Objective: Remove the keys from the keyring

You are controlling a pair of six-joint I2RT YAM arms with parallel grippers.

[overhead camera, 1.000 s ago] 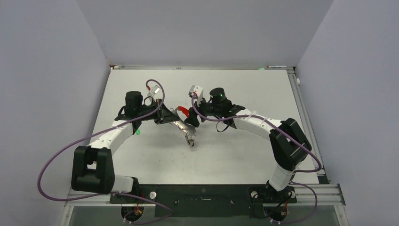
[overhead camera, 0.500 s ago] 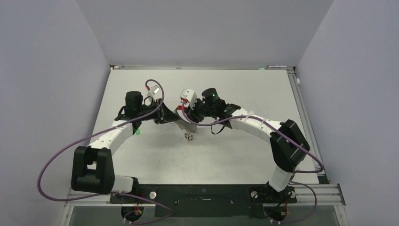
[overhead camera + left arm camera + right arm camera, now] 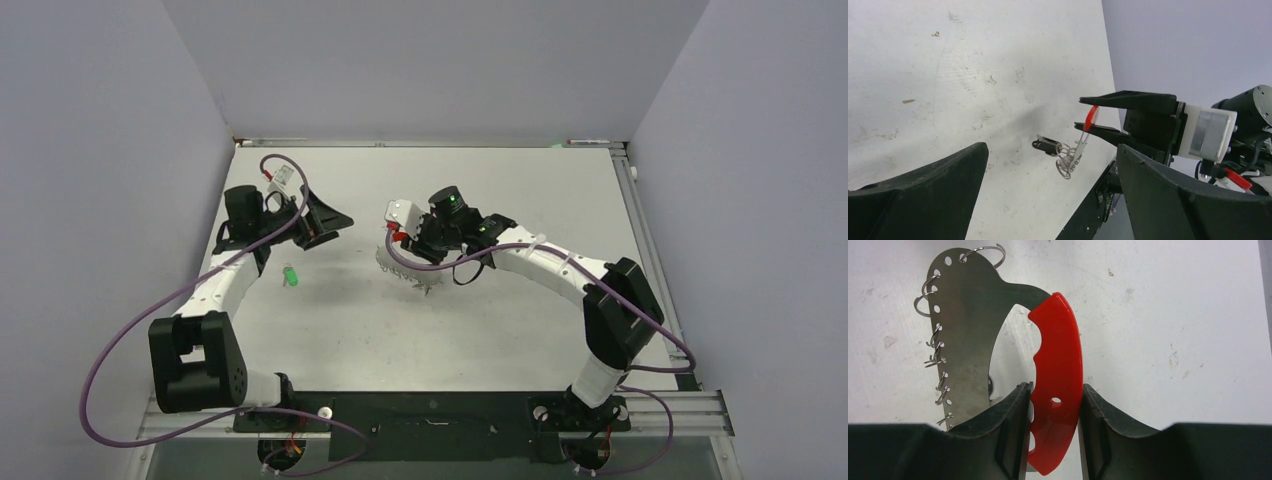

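Here, nearest the arm bases, a small green item [image 3: 291, 275], probably the green-headed key already off the ring though too small to confirm, lies alone on the surface [image 3: 520, 190], closer to the left arm than to the right. Level with it, toward the middle, the keys [image 3: 408, 275] hang in a fanned bunch below the right arm's hand. The left wrist view shows them low over the surface, the black-headed key [image 3: 1044, 145] sticking out sideways; whether they touch the surface cannot be told. Above them, the keyring [image 3: 1057, 360] is clamped by its red crescent band between the right fingers [image 3: 1013, 425], which are narrowed onto it from both sides. Its long axis runs away from those fingers. The holed metal edge carrying the small split rings lies beside the band and outside the grip. Farthest back and to the left, the left fingers [image 3: 923, 190] are spread wide and hold nothing. The keyring sits well apart from them, framed in their opening and lying to their right. Judged from this layout, the right arm serves as the holder, and the next key would require the left arm to cross rightward to the dangling bunch below the band.
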